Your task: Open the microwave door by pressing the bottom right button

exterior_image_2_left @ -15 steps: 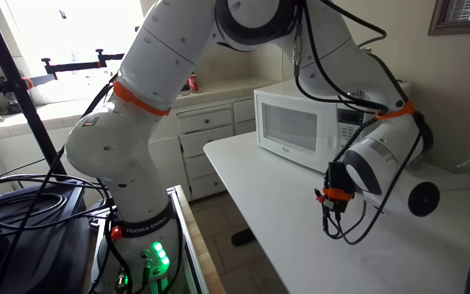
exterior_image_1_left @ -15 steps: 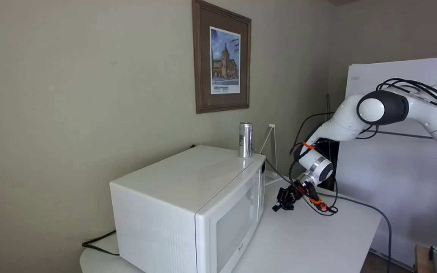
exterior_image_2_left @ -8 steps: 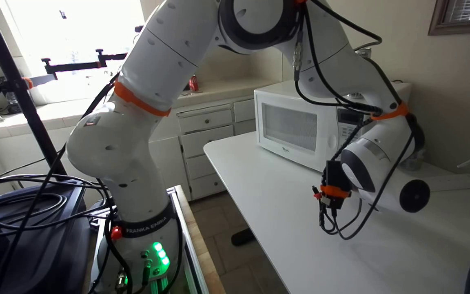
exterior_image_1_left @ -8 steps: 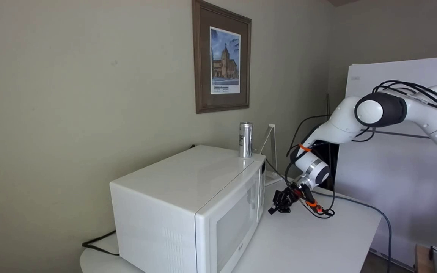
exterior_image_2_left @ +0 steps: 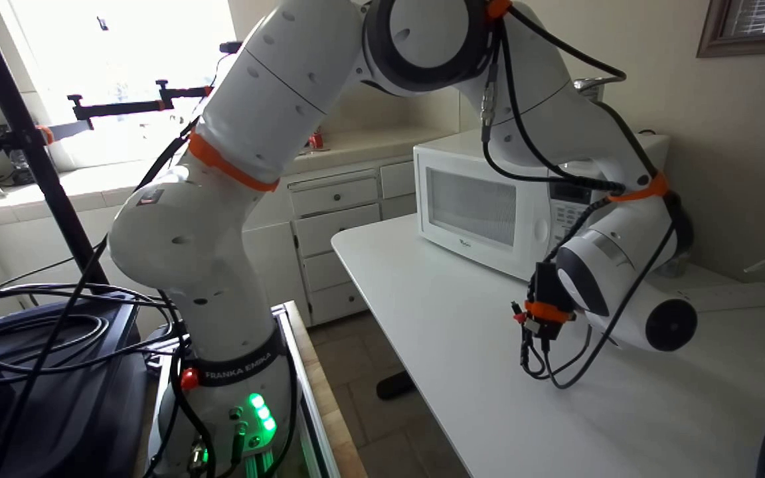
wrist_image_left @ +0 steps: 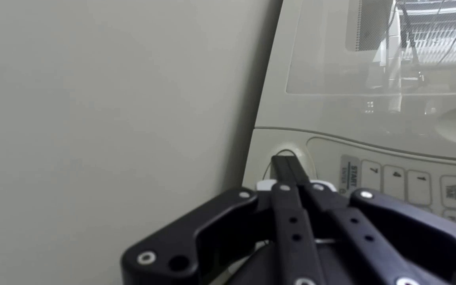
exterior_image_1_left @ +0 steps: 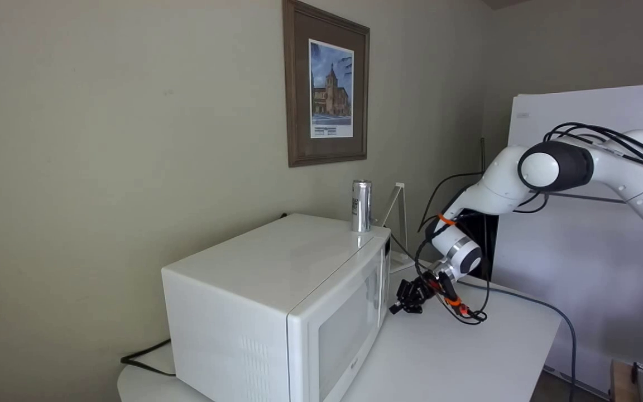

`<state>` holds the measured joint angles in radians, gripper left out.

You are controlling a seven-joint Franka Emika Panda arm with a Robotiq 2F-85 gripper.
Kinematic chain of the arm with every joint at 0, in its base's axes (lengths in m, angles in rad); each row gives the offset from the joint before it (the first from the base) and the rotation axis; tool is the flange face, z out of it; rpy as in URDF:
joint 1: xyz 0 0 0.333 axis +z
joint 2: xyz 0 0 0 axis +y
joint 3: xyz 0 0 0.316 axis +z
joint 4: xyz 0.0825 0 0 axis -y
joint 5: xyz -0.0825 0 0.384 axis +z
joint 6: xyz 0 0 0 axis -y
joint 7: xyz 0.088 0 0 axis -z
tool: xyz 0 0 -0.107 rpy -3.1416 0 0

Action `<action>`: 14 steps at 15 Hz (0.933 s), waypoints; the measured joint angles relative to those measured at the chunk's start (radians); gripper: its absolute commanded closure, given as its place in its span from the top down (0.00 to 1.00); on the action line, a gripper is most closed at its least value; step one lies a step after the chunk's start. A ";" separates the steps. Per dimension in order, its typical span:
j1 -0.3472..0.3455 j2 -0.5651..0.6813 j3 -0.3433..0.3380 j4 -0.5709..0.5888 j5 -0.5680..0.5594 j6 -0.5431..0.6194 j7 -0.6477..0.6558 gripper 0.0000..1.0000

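Observation:
The white microwave [exterior_image_1_left: 265,268] stands on the table; it also shows in an exterior view [exterior_image_2_left: 528,255], partly behind the arm. Its door [exterior_image_1_left: 349,335] is closed, flush with the body; the door also shows in the wrist view [wrist_image_left: 307,113]. My gripper [wrist_image_left: 288,168] is shut and empty, its fingertips together in front of the button [wrist_image_left: 286,153] at the panel's bottom corner. The fingers hide most of the button. I cannot tell whether they touch it. In an exterior view the gripper [exterior_image_1_left: 395,308] is low by the microwave's far front corner.
A silver can [exterior_image_1_left: 361,206] stands on top of the microwave. The keypad [wrist_image_left: 394,178] is beside my fingers. The white table top [exterior_image_1_left: 438,346] lies just below. A white stand [exterior_image_1_left: 402,223] and a cable [exterior_image_1_left: 511,293] are behind the gripper.
My gripper has moved closer to the microwave's front corner, left and slightly down in an exterior view. The arm's elbow has lowered. The door has not moved.

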<state>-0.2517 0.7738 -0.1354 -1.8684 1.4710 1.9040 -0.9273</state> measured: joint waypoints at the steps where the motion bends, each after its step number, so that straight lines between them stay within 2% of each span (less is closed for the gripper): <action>1: 0.000 0.004 0.001 0.006 0.004 0.000 0.003 0.00; 14: 0.004 0.022 0.006 0.029 0.024 0.000 0.031 0.00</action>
<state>-0.2480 0.7954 -0.1291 -1.8396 1.4950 1.9039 -0.8967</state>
